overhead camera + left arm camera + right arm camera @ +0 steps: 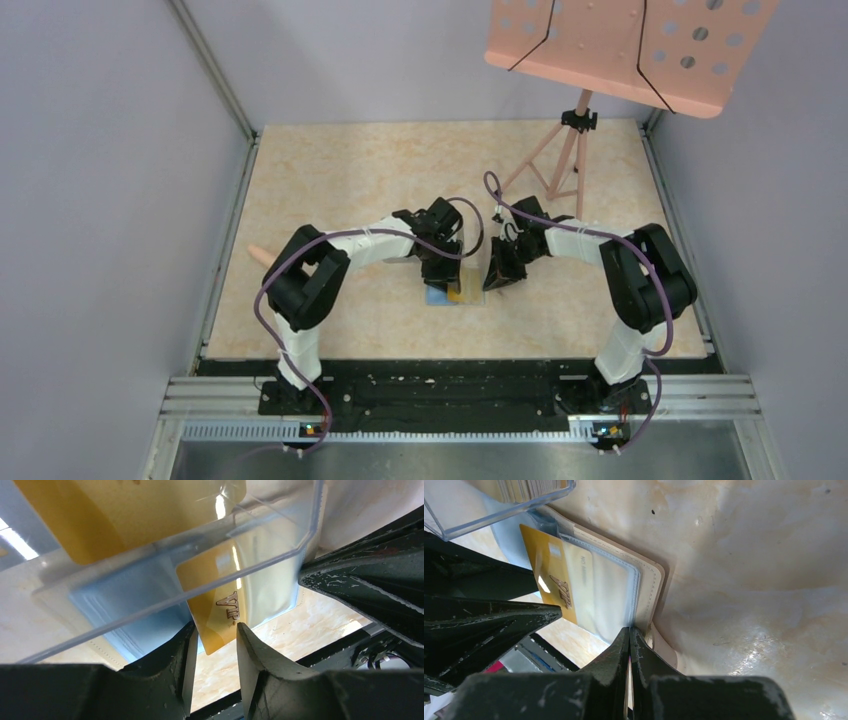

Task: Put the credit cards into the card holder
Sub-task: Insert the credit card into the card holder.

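Black-and-white arms (372, 240), purple cables (259, 296)

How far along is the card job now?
Done: one yellow card sits partway in a sleeve of the card holder. In hand: the right gripper pinches its edge; the left gripper is open around that card. Left: more cards in the clear box.

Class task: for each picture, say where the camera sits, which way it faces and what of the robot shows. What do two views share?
Top view: above and behind the arms, looking down at the table; left arm and right arm show.
Left wrist: on the left arm, looking along the open left tool at a yellow card behind a clear box.
Right wrist: on the right arm, looking along the shut right tool at the wallet's edge.
Shared: both wrist views show the yellow card and wallet.
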Motion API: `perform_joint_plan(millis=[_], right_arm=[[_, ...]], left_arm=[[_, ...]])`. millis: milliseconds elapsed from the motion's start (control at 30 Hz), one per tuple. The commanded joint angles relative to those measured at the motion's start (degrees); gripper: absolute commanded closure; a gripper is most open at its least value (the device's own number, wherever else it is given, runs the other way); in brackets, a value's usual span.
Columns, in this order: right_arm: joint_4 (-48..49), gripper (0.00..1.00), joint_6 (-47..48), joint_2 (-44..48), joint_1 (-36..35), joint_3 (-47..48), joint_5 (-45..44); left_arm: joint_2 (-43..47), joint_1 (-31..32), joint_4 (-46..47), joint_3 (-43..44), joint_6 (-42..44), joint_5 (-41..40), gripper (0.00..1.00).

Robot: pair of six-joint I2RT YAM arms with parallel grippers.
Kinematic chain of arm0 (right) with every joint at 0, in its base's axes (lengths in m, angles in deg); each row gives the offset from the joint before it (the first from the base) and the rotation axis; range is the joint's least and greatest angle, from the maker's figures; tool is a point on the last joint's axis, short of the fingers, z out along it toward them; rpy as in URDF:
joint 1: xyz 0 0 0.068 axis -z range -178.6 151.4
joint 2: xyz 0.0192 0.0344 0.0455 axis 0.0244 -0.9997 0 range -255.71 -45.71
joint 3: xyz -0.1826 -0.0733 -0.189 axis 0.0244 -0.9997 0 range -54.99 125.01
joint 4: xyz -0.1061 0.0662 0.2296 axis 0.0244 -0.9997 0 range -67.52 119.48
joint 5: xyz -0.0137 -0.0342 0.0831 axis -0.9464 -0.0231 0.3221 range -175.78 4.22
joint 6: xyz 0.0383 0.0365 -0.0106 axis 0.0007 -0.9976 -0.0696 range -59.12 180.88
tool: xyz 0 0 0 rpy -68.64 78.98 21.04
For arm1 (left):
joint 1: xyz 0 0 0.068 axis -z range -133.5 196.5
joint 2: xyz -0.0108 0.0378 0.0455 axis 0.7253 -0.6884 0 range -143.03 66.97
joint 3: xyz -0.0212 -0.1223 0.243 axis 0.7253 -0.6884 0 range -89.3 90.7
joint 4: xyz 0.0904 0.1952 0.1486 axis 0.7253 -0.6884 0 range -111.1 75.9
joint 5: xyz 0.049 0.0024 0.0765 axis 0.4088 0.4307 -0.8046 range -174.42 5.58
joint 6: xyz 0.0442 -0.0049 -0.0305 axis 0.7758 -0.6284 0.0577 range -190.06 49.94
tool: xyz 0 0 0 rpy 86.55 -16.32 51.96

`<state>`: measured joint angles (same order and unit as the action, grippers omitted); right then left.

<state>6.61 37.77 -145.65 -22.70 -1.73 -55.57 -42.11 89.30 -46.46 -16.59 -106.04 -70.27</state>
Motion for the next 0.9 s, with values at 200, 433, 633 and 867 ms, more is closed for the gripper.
perform_joint_plan(millis=[200,433,633,867], right_arm=[[0.3,1.00,1.2,-1.4,-0.1,-0.4,-1.2],[0.3,1.00,1.2,-0.7,-0.1,-0.4,-1.3],[0.0,0.98,1.2,0.1,-0.1,-0.4,-1.6],[-2.9,0.87,2.0,2.7,-0.1,2.3,-2.5]], left_arm=[[-3.6,1.7,3.0,3.1,-1.8,6.0,0.63],[-5.9,3.0,3.5,6.4,-1.4,8.4,0.62],[-7.0,3.2,3.2,8.3,-0.8,9.6,0.61],[-1.1,3.3,-2.8,8.6,1.5,-2.4,0.58]])
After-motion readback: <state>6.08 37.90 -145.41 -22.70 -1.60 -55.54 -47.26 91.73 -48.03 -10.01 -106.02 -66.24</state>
